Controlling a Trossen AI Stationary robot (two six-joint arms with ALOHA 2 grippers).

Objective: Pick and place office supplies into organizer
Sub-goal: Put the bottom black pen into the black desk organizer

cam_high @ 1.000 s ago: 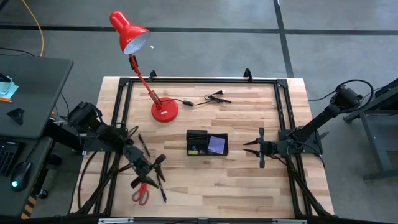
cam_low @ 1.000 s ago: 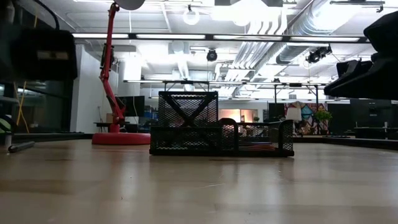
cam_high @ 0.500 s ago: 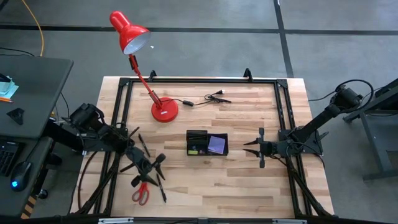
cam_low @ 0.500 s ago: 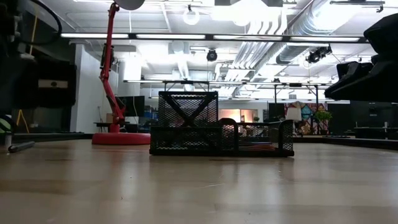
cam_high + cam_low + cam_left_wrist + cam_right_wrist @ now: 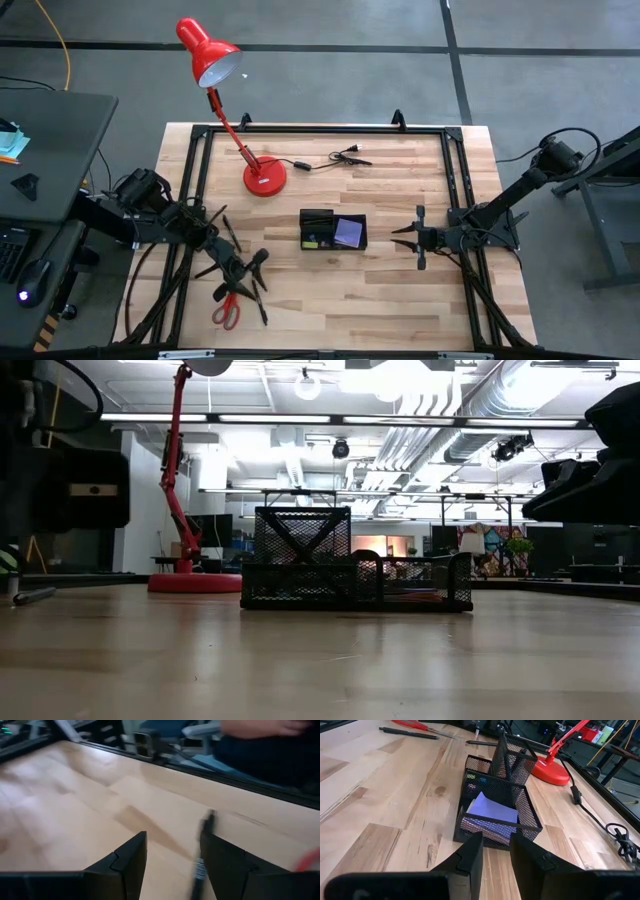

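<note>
The black mesh organizer (image 5: pixel 333 230) stands mid-table and also shows in the low view (image 5: pixel 355 575). A purple sticky pad (image 5: pixel 490 809) lies in its right compartment. The red-handled scissors (image 5: pixel 226 308) and several black pens (image 5: pixel 232 236) lie at the near left. My left gripper (image 5: pixel 240 270) is open low over the table there. In the left wrist view a black pen (image 5: pixel 202 851) lies between its fingers, close to one of them. My right gripper (image 5: pixel 415 238) is open and empty, right of the organizer. No pink pad shows.
A red desk lamp (image 5: pixel 264 178) stands at the far left, with its black cable and plug (image 5: pixel 335 158) along the far side. A black frame (image 5: pixel 452 170) edges the table. A person's arm (image 5: pixel 270 735) shows beyond the near edge.
My left arm has sunk a little toward the table beside the pens and scissors.
</note>
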